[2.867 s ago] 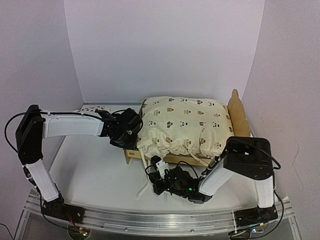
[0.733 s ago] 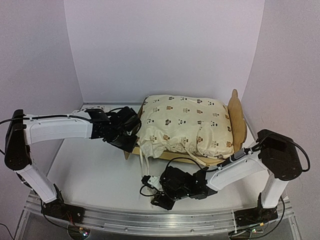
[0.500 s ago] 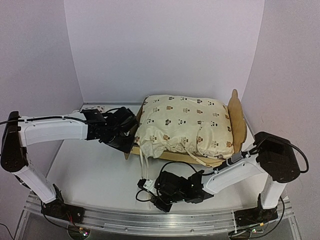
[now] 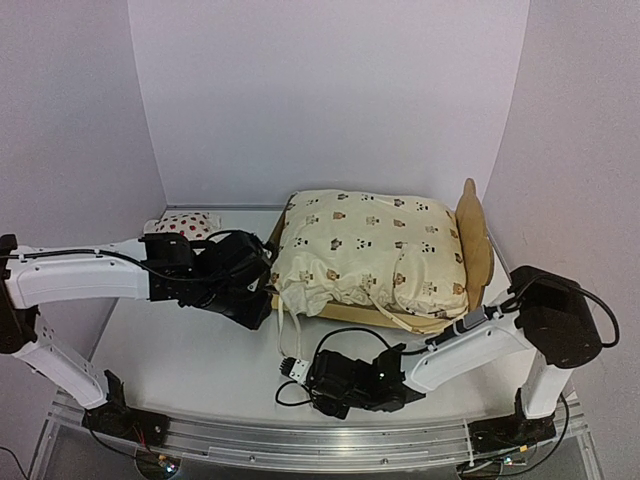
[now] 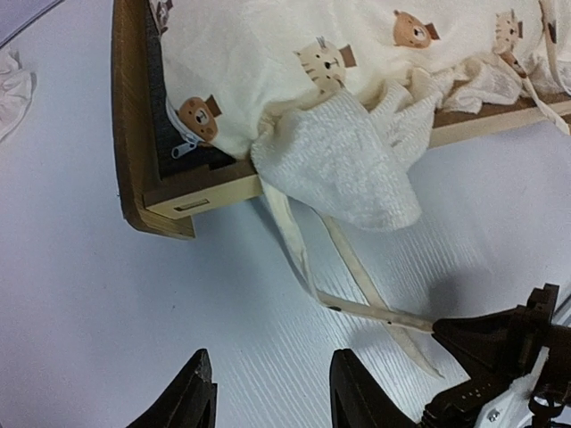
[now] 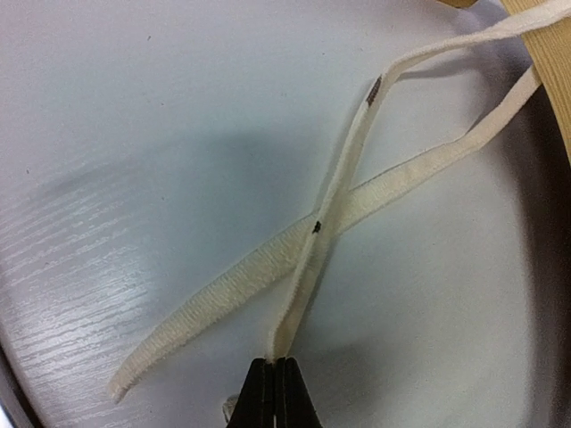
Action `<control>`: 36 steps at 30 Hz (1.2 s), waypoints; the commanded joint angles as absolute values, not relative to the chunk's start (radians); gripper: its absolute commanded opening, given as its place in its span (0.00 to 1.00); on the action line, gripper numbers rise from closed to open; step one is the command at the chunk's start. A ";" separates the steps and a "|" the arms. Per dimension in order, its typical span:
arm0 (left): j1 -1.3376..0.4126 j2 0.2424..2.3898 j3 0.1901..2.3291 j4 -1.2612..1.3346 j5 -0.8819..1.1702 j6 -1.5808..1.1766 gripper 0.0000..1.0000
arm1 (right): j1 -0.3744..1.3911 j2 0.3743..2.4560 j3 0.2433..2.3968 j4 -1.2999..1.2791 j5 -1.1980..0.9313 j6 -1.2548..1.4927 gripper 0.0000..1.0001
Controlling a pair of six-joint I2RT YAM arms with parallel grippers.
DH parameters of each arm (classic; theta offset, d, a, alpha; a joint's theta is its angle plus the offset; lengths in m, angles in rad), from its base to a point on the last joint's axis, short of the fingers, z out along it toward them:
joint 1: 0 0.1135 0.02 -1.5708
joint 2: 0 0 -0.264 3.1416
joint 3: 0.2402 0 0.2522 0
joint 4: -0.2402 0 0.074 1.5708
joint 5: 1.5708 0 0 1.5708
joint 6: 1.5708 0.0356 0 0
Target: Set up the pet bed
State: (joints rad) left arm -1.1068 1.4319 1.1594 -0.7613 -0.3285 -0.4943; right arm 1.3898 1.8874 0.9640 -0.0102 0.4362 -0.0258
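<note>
The pet bed [image 4: 478,245] lies beyond me, toward the right, long axis left to right. My right gripper [image 6: 273,379] is clamped on a cream tie [image 6: 332,192], perhaps its end; my left gripper [image 5: 272,397], nearer the bed's foot, stands spread.

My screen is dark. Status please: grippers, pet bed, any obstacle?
Left gripper open, empty. Right gripper shut on cream fabric tie strap. Light plywood pet bed carries cream animal-print cover. Second strap crosses the held one.

light: bright, even — soft shadows | glare: table [image 6: 62,267] sheen | focus: sharp
</note>
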 commanded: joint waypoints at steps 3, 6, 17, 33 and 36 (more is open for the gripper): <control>-1.175 1.376 1.121 -0.789 -0.299 -0.557 0.44 | 1.367 1.869 1.012 -0.077 0.526 -0.055 0.01; -1.197 1.364 1.102 -0.782 -0.283 -0.568 0.44 | 1.347 1.873 1.028 -0.072 0.547 -0.057 0.00; -1.215 1.338 1.069 -0.775 -0.252 -0.584 0.43 | 1.303 1.763 0.975 -0.015 0.440 -0.095 0.00; -1.216 1.367 1.053 -0.747 -0.239 -0.575 0.41 | 1.217 1.843 0.944 -0.014 0.444 -0.116 0.00; -1.216 1.362 1.048 -0.747 -0.244 -0.575 0.41 | 1.222 1.853 0.936 -0.019 0.330 -0.073 0.00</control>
State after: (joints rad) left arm -1.2110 1.3667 1.0565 -0.7672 -0.2458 -0.5747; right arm 1.2103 1.8312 0.9513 -0.0238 0.4471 -0.1186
